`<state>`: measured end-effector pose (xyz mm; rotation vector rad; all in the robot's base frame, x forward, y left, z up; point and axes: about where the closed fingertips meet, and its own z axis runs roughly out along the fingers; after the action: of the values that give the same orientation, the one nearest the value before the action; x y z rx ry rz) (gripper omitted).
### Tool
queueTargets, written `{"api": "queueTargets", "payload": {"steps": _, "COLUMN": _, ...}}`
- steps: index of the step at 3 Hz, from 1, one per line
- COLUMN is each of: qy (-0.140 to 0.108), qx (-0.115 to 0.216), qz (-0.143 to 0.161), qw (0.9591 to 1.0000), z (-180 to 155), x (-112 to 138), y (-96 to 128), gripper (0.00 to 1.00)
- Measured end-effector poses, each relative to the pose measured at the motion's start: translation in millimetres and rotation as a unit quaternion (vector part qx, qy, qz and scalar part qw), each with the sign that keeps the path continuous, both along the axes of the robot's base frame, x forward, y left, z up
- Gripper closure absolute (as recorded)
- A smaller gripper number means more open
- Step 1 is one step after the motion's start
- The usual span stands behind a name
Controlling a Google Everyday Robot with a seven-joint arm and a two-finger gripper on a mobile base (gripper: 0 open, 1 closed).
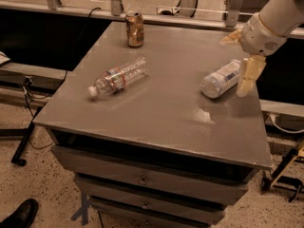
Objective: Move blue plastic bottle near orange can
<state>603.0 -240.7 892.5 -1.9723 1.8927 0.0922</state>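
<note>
Hovering beside blue plastic bottle (219,80), hand (241,56) seemingly spread; orange can (135,29) well apart.

"What did its arm (285,8) look like?"

"A thick white tube, with a thin tan ring before a rounded white wrist. The end effector (233,66), over the counter's (166,113) right edge, had two flat, pale-yellow fingers (249,75), spread apart."

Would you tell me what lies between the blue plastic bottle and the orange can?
Only bare tabletop in the camera view, from blue plastic bottle to orange can; the gripper hovers beside the bottle.
</note>
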Motion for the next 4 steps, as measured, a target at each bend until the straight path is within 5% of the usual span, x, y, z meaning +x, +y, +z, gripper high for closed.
{"api": "queueTargets", "payload": {"steps": 2, "qy": 0.026, "qx": 0.028, "qz": 0.004, "qw": 0.9992, "z": -36, "x": 21, "y": 9, "gripper": 0.39}}
{"api": "queueTargets", "payload": {"steps": 4, "qy": 0.01, "qx": 0.029, "qz": -0.001, "qw": 0.9995, "z": -8, "x": 36, "y": 25, "gripper": 0.86}}
